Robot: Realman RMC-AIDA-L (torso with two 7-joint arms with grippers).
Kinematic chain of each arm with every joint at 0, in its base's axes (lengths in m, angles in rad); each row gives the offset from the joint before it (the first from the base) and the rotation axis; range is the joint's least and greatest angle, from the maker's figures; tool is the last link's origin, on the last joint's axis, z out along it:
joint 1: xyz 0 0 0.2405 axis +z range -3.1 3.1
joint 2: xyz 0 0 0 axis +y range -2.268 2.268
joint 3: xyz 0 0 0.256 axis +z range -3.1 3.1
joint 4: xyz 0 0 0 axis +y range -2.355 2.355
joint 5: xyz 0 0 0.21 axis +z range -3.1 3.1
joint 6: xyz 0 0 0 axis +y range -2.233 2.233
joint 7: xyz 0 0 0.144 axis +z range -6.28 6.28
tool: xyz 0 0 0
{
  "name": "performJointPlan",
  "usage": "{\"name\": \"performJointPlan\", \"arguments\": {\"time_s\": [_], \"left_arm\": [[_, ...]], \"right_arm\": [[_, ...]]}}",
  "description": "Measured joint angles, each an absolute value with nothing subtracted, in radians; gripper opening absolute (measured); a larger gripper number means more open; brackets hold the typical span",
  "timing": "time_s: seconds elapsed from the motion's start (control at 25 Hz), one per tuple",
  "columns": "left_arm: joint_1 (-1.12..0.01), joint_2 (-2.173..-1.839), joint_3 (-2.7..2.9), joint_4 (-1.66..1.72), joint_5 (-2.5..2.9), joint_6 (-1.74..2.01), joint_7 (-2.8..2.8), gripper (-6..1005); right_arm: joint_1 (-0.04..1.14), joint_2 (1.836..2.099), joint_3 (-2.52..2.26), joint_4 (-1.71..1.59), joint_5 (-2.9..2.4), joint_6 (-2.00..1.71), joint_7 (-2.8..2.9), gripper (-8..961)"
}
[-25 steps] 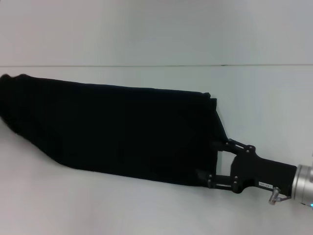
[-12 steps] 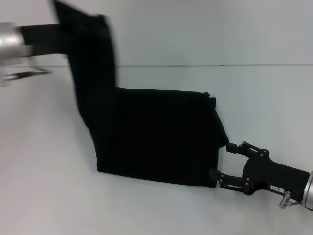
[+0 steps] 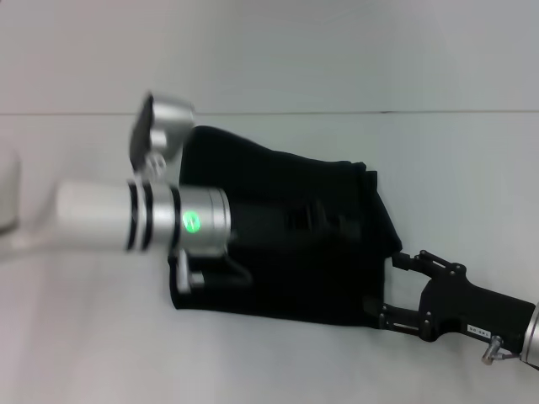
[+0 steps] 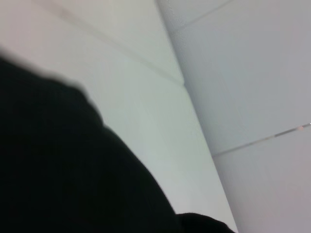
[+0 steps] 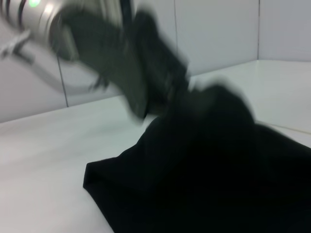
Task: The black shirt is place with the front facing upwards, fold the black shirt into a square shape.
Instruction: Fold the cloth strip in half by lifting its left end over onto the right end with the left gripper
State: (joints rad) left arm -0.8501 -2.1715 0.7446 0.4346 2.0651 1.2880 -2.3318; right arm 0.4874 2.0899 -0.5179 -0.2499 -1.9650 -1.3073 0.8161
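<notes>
Here the black shirt [image 3: 286, 244] lies as a folded, roughly rectangular dark mass across the middle of the head view, on the pale counter [image 3: 84, 353]. No lettering or neck label shows on it from any camera; the cloth reads as plain matte black with soft, rounded edges. A small white sticker sits on the right end effector's body, but its print is too small to read.

The left end effector [image 3: 316, 217] reaches in from the left of the frame over the shirt, its silver wrist cuff carrying a lit green dot; black against black cloth, its fingers are closed on the shirt. The right end effector [image 3: 386, 284] sits at the lower right, its two linked black fingers spread wide at the shirt's right edge.

The right wrist view [image 5: 204, 170] shows what the head view hides: the cloth bunched up into a raised hump under the left end effector [image 5: 160, 87]. The left wrist view shows only a dark curve of fabric [image 4: 63, 170] against the white counter and wall panels.
</notes>
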Motion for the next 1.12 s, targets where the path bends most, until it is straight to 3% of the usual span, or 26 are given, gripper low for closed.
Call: {"name": "performJointPlan", "arguments": {"time_s": [0.28, 1.12], "left_arm": [[-0.83, -2.169, 0.755, 0.326, 1.998, 1.257, -2.253, 49], [-0.812, -2.166, 0.756, 0.381, 1.985, 1.4, -2.233, 48]], "right_arm": [[0.509, 2.096, -0.454, -0.231, -1.964, -1.237, 0.816, 930], [0.757, 2.102, -0.437, -0.111, -1.885, -0.912, 0.808, 929]]}}
